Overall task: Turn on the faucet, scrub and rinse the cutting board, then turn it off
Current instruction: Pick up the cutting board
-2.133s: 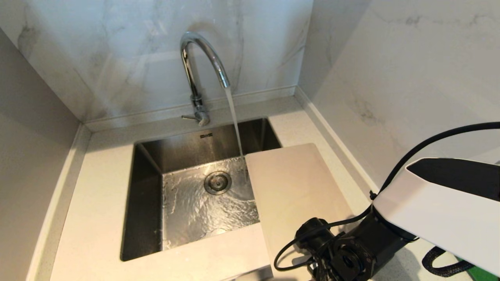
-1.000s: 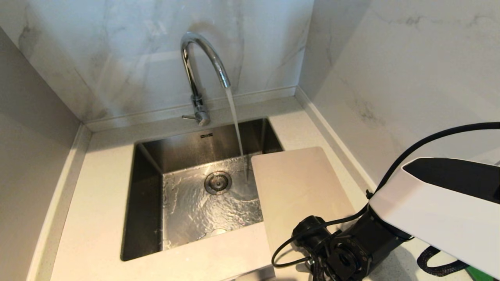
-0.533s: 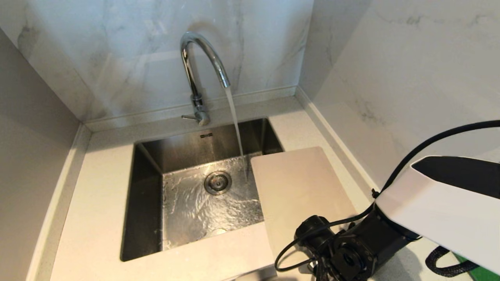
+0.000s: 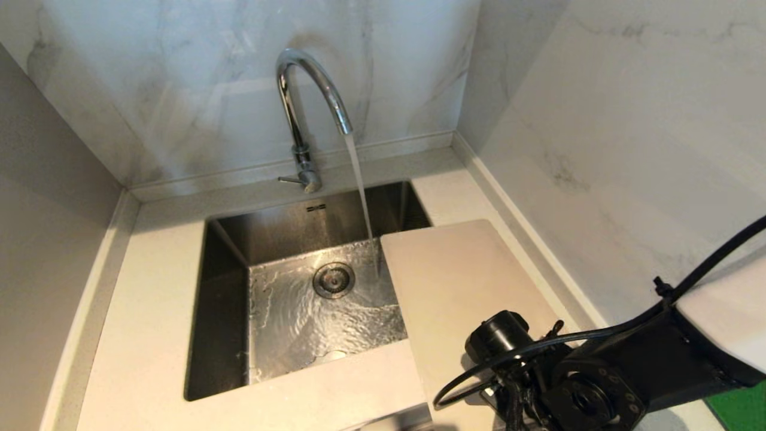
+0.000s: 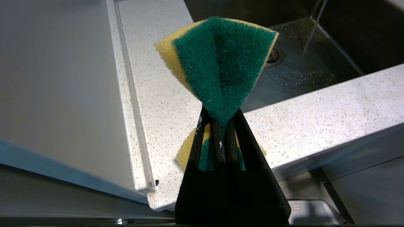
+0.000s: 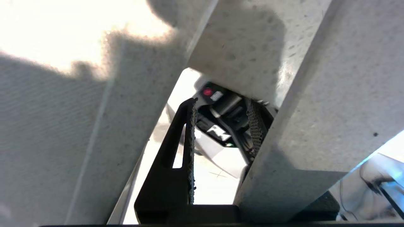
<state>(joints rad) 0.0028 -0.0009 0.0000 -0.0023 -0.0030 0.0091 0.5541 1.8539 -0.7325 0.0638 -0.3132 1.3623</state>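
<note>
The right claw (image 6: 221,126) is gripping the big pale plastic cutting board (image 4: 461,287) beside water running from the shiny curved faucet (image 4: 305,96), with scrubbing, rinsing and shutting off left.

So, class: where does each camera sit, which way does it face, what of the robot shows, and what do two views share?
Head view: on the head, facing down at the running faucet, sink and cutting board; right arm lower right.
Left wrist view: behind the left hand gripping a sponge, facing the sink.
Right wrist view: behind the right hand, facing pale speckled slabs close up.
Shared: head and left wrist views both show the drain.
</note>
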